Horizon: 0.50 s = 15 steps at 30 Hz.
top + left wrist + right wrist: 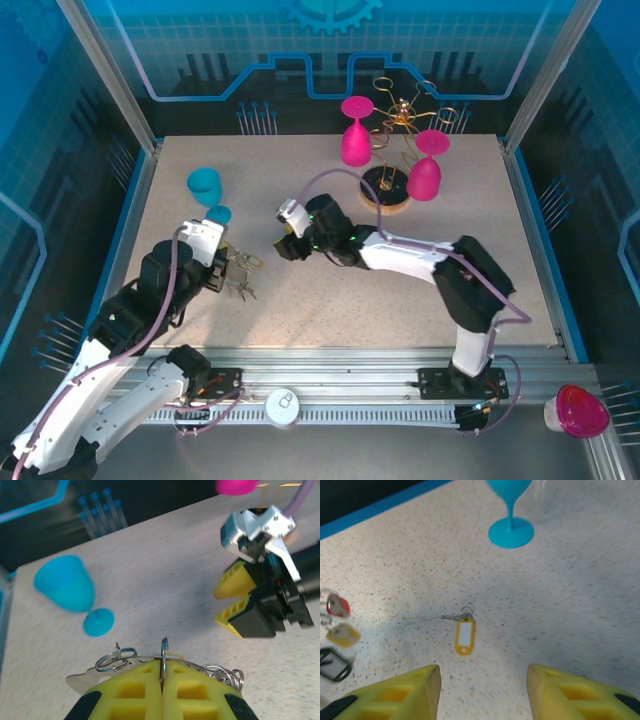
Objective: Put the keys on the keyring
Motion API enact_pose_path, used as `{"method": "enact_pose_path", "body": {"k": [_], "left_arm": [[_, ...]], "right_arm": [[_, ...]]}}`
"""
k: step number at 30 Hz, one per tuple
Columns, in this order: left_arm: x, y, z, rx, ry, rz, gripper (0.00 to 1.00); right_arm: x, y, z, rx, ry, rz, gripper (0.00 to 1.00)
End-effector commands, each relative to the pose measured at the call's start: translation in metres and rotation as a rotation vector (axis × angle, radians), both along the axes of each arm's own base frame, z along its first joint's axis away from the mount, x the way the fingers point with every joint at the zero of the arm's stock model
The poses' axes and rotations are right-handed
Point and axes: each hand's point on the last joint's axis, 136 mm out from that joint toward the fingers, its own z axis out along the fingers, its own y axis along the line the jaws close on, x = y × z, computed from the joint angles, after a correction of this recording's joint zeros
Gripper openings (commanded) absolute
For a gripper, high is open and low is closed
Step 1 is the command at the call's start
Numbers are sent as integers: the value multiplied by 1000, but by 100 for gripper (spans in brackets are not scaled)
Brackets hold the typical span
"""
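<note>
My left gripper (163, 669) is shut on the thin wire of the keyring (163, 650), which stands edge-on between the yellow pads. Small split rings (114, 658) hang off the wire on both sides. From above, the left gripper (224, 272) has a bunch of keys (241, 284) dangling beside it. A yellow-tagged key (464, 634) lies on the table ahead of my open right gripper (482, 680), with nothing between the fingers. Red (337, 605), yellow (342, 635) and black (333, 664) tagged keys show blurred at the left edge. The right gripper (284, 246) faces the left one, a short way apart.
A blue goblet (206, 188) stands just beyond the left gripper. Two pink goblets (355, 135) flank a gold wire stand on a wooden base (387, 187) at the back. A pink cup (576, 411) lies off the table at the front right.
</note>
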Motion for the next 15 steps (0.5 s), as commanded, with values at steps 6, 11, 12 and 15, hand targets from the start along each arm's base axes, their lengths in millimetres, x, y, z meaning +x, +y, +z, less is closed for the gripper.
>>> {"method": "enact_pose_path", "body": {"k": [6, 11, 12, 15], "left_arm": [[6, 52, 13, -71, -56, 380, 0], [6, 59, 9, -105, -71, 440, 0], [6, 60, 9, -107, -74, 443, 0], [5, 64, 12, -112, -91, 466, 0]], "right_arm": [[8, 63, -50, -48, 120, -41, 49], [12, 81, -78, -92, 149, -29, 51], [12, 83, -82, -100, 154, -27, 51], [12, 88, -101, -126, 176, -18, 52]]}}
